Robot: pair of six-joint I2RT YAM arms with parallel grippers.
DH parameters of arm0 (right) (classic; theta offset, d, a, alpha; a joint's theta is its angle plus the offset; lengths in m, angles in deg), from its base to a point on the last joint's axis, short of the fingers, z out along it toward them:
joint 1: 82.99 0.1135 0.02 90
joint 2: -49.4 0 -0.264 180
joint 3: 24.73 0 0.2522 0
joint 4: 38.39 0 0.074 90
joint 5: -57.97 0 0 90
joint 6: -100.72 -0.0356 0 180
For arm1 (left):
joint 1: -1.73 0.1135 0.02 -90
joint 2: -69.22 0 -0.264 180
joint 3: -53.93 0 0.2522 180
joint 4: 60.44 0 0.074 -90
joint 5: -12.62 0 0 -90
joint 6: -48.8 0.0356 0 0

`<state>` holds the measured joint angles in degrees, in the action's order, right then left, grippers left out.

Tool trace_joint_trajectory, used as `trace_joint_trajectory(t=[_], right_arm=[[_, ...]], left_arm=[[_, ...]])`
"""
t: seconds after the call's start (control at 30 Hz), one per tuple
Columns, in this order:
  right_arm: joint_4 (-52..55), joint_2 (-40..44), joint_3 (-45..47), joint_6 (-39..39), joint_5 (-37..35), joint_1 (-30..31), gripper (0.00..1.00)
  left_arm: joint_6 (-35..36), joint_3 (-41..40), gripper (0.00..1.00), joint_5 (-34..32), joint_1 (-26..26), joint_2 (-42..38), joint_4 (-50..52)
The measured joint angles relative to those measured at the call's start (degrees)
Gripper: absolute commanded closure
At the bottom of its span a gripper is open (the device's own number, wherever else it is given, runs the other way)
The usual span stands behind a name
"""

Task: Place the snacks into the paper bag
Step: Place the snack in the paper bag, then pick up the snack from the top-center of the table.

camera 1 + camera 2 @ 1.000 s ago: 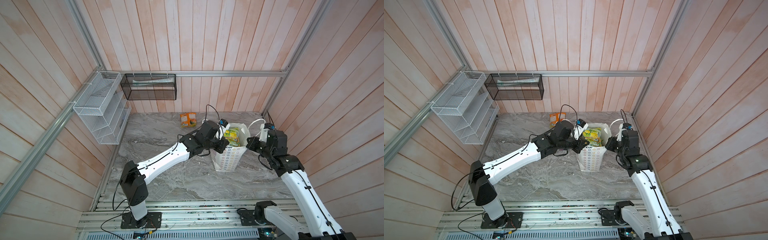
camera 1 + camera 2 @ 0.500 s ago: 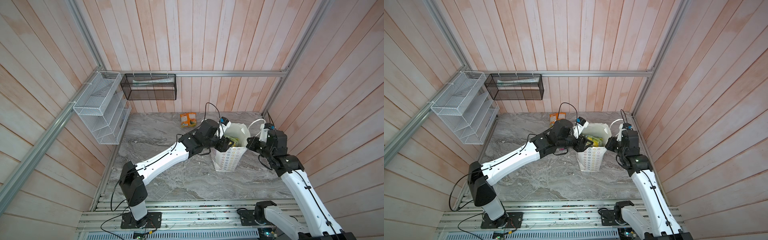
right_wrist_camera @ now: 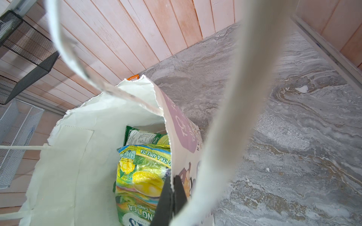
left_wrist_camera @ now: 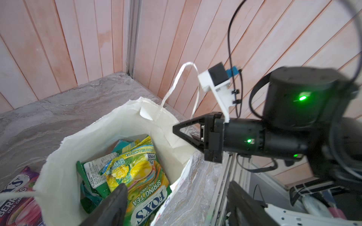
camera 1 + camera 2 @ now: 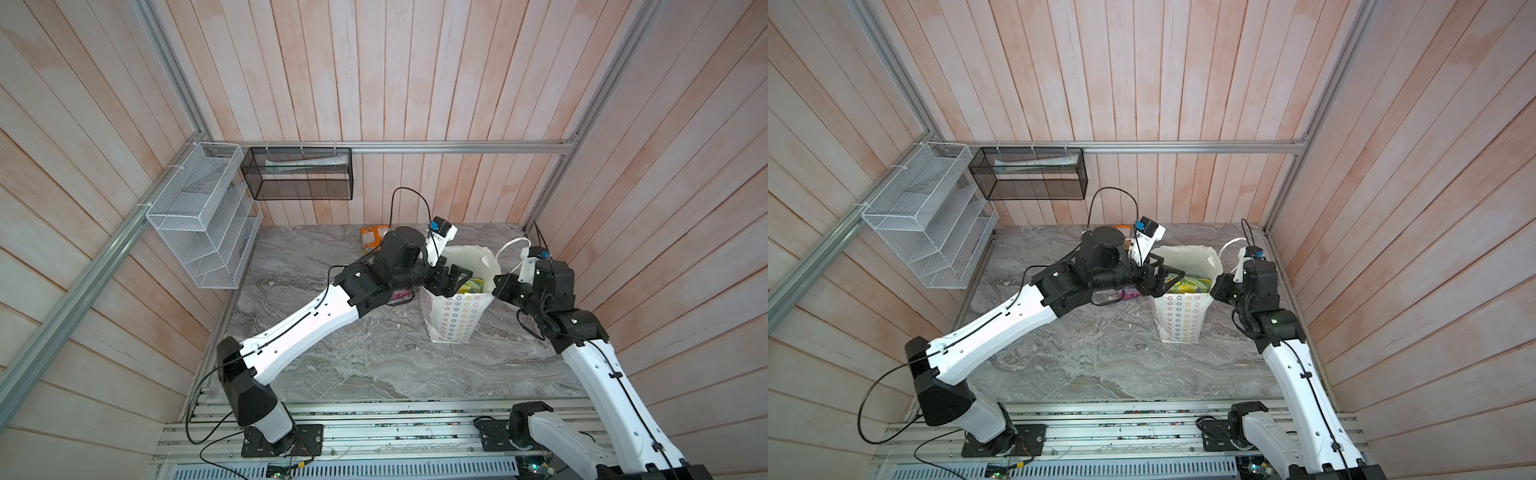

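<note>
Left hand (image 5: 454, 279) gapes, apparently empty, above the paper bag (image 5: 455, 316); right hand (image 3: 173, 192) clamps its rim.

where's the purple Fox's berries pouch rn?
The purple Fox's berries pouch lies on the marble table, outside the paper bag, beside its wall nearest the left arm, partly hidden under that arm in both top views.

Lab robot cell: plank walls (image 5: 415, 83), aluminium framing (image 5: 457, 146)
</note>
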<state>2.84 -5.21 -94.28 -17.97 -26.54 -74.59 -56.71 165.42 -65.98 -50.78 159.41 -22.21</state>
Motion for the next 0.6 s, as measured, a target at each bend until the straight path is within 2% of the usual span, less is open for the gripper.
trace_joint_trajectory(t=[0.23, 0.37, 0.47, 0.6], right_arm=[[0.0, 0.0, 0.0, 0.0, 0.0, 0.02, 1.0], [-0.04, 0.0, 0.02, 0.0, 0.0, 0.02, 1.0], [-0.11, -0.02, 0.02, 0.0, 0.02, 0.02, 1.0], [-0.57, -0.02, 0.31, 0.0, 0.04, 0.02, 1.0]], left_arm=[[0.24, -13.55, 0.0, -6.19, 1.86, -20.72, -6.43], [-2.45, -22.8, 0.0, -7.37, 8.44, -29.33, -9.49], [-5.66, -28.06, 0.0, -6.23, 15.15, -30.82, -9.86], [-10.34, -34.05, 0.0, -2.32, 22.32, -26.95, -9.55]])
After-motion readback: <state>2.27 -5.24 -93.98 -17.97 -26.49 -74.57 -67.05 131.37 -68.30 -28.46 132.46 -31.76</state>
